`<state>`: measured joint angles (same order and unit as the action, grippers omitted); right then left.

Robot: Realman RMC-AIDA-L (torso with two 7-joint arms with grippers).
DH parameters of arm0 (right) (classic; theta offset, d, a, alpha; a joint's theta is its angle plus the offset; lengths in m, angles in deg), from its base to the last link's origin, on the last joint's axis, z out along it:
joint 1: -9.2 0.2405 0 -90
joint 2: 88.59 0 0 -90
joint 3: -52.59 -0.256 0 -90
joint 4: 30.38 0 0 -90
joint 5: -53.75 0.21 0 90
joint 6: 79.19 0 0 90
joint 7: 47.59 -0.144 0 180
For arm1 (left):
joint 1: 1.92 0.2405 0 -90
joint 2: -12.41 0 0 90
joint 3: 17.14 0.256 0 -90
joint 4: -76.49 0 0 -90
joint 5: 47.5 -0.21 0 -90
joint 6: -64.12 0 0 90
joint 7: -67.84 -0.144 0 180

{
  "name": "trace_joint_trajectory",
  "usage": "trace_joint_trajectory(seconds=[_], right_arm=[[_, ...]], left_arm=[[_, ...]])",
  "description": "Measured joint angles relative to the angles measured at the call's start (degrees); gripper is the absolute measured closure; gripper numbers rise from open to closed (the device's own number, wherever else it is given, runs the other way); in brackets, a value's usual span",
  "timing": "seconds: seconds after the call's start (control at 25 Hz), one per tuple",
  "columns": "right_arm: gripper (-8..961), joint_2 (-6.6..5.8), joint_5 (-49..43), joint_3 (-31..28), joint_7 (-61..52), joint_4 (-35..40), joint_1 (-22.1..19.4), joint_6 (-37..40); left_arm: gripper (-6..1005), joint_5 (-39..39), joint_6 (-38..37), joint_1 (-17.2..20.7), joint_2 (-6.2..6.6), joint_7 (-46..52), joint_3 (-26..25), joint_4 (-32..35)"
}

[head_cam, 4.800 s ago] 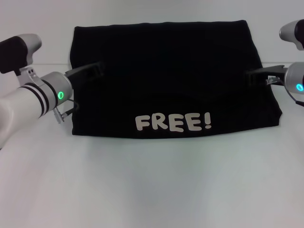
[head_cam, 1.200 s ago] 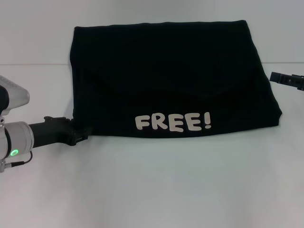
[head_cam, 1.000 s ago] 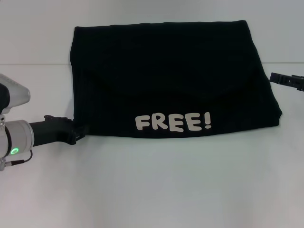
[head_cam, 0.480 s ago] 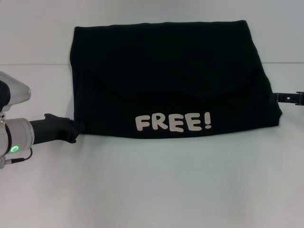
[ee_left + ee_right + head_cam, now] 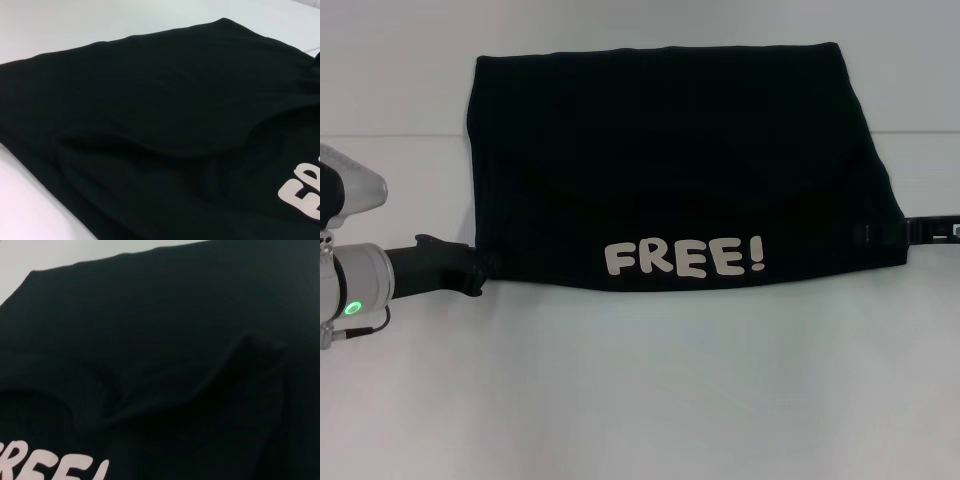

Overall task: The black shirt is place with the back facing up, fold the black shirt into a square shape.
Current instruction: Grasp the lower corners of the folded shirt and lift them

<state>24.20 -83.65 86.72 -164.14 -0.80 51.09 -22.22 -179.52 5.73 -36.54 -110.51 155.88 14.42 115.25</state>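
The black shirt (image 5: 670,150) lies flat on the white table as a wide folded rectangle, with a white "FREE!" print (image 5: 685,258) near its front edge. In the head view my left gripper (image 5: 480,268) sits low on the table, touching the shirt's front left corner. My right gripper (image 5: 880,232) reaches in from the right edge, and its tip lies over the shirt's front right corner. The left wrist view is filled by black shirt (image 5: 150,125) fabric with a soft fold ridge. The right wrist view shows the shirt (image 5: 175,340) close up with part of the print.
The white table (image 5: 640,380) stretches bare in front of the shirt and on both sides of it. A faint seam runs across the table behind the shirt's middle.
The right gripper has come forward along the shirt's right side and moved inward onto its front right corner. The left gripper has come forward and down to the front left corner.
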Motion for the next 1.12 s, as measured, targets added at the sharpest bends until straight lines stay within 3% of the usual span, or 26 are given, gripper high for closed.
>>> trace_joint_trajectory(seconds=[0.24, 0.32, 0.56, 1.12], right_arm=[[126, 0.56, 0.0, 0.7, 0.4, -0.2, 0.1, -0.6], [318, 0.61, 0.1, 0.7, 0.7, -0.5, 0.1, -0.7], [566, 0.65, 0.4, 0.2, 2.2, -0.7, -0.1, 0.0], [873, 0.14, 3.2, 0.1, 4.5, -0.8, -1.2, 0.1]], left_arm=[[992, 0.0, 0.0, -0.4, 0.21, 0.0, -0.1, -0.1], [991, 0.1, 0.0, -0.5, 0.27, 0.0, 0.0, -0.1], [989, 0.3, 0.0, -0.5, 0.31, 0.0, -0.1, -0.2], [984, 0.6, 0.7, -0.7, 0.31, 0.1, -0.1, -0.3]])
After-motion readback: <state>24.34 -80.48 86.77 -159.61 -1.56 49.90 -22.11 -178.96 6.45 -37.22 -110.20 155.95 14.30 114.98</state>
